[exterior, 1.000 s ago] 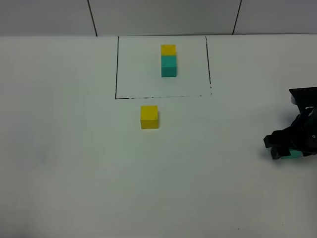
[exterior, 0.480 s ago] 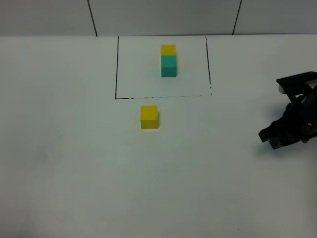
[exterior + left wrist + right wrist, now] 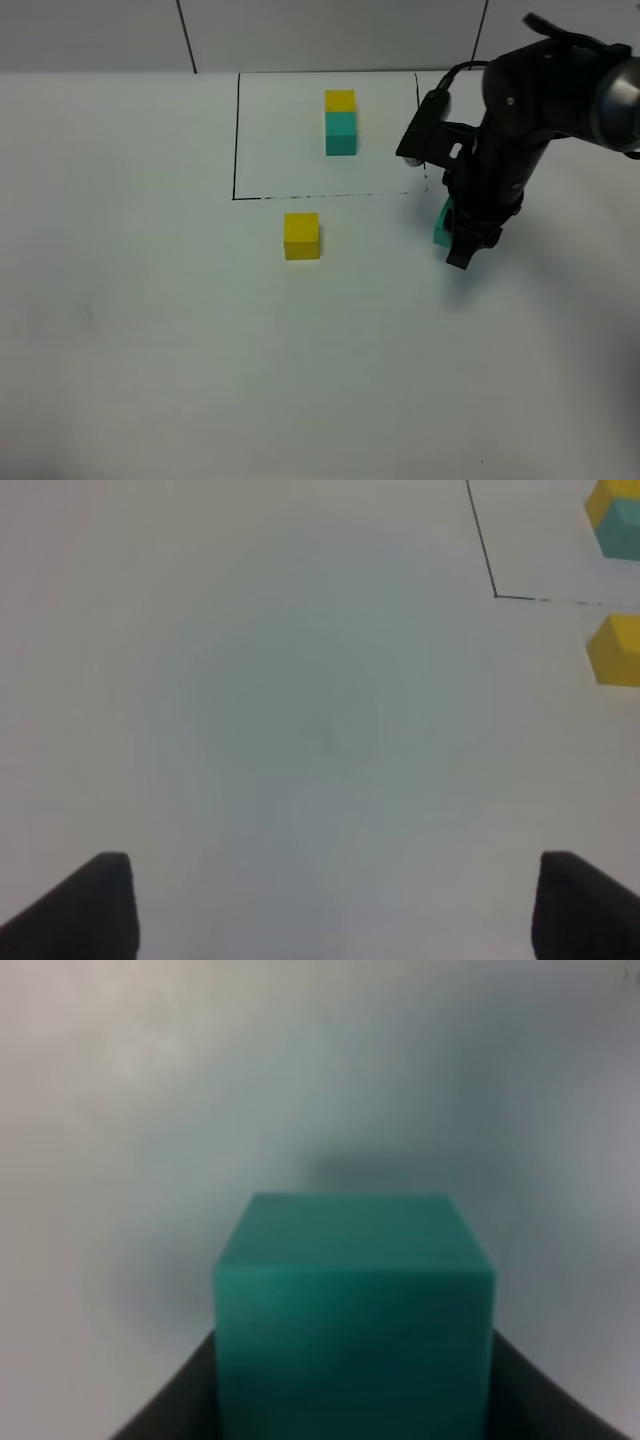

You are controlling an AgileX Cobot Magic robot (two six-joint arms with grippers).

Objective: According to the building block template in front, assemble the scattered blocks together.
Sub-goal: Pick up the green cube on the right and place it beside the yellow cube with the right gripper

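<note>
The building block template [image 3: 340, 124], a yellow cube joined to a teal one, stands inside a black outline at the back; it also shows in the left wrist view as the template [image 3: 616, 514]. One scattered yellow block [image 3: 301, 235] rests just in front of the outline, seen again as the yellow block [image 3: 616, 650]. My right gripper [image 3: 452, 238] is shut on the teal block [image 3: 441, 222], held above the table to the right of the yellow one. The teal block [image 3: 355, 1305] fills the right wrist view between dark fingers [image 3: 175, 1410]. My left gripper [image 3: 340, 910] is open over bare table.
The black outline [image 3: 236, 140] marks a rectangle on the white table [image 3: 150, 330]. A grey wall with dark seams [image 3: 186, 35] runs along the back edge. The right arm [image 3: 530, 100] reaches in from the upper right.
The right gripper shut on the teal block at the right edge, lifted it and carried it left and back to the outline's front right corner. The left gripper and the yellow block stayed still.
</note>
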